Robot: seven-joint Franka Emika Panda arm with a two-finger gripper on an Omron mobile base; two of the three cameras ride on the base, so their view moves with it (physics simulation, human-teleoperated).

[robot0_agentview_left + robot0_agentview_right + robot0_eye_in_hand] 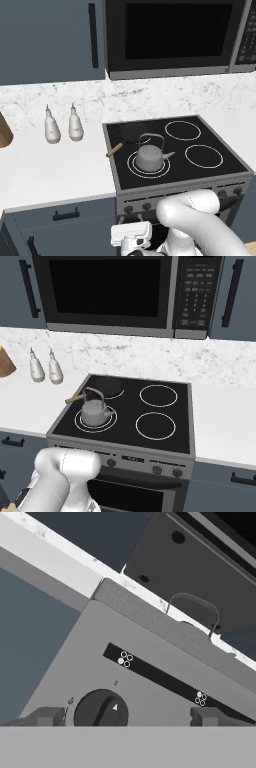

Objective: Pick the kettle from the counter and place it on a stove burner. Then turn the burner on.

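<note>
The grey kettle [149, 156] [95, 412] stands upright on the stove burner [132, 169] [79, 422], the double-ringed one at the front left of the black cooktop. Its spout points right. My gripper [129, 716] is low in front of the stove's control panel, open, with nothing between its fingers. In the hand view a dark round knob [101, 708] sits just left of the midpoint between the fingertips [47, 716]. The white counter [50, 167] [225, 416] runs on both sides of the stove.
A dark pan [132, 132] [106, 387] with a wooden handle sits on the rear left burner, behind the kettle. Two white bottles [52, 127] [36, 368] stand on the counter to the left. A microwave [175, 35] hangs above. More knobs [221, 193] [157, 469] line the panel.
</note>
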